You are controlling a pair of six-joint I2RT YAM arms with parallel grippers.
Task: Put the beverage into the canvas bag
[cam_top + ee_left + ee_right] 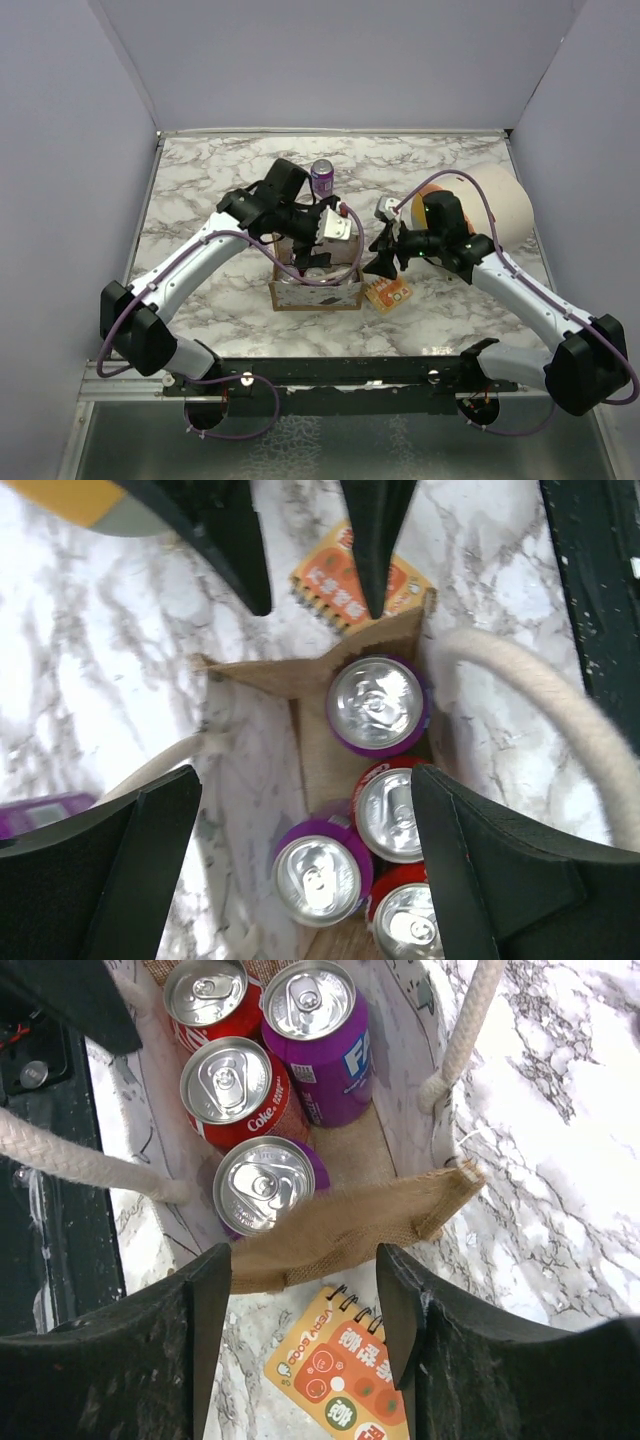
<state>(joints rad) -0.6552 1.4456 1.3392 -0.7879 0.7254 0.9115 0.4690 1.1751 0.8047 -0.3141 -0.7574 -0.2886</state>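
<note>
The tan canvas bag [315,296] stands open at the table's middle, with white rope handles [545,685]. Several cans stand upright inside it: two purple [377,704] [318,872] and two red [393,815] [412,925]. The right wrist view shows the same cans [262,1185] behind the bag's burlap wall [340,1230]. Another purple can [322,177] stands on the table behind the bag. My left gripper [308,258] [310,870] is open and empty just above the bag's mouth. My right gripper [385,255] [305,1330] is open and empty beside the bag's right end.
An orange spiral notebook [387,292] [345,1370] lies flat on the marble just right of the bag, under my right gripper. A large tan cylinder [500,205] lies at the back right. Grey walls enclose the table on three sides.
</note>
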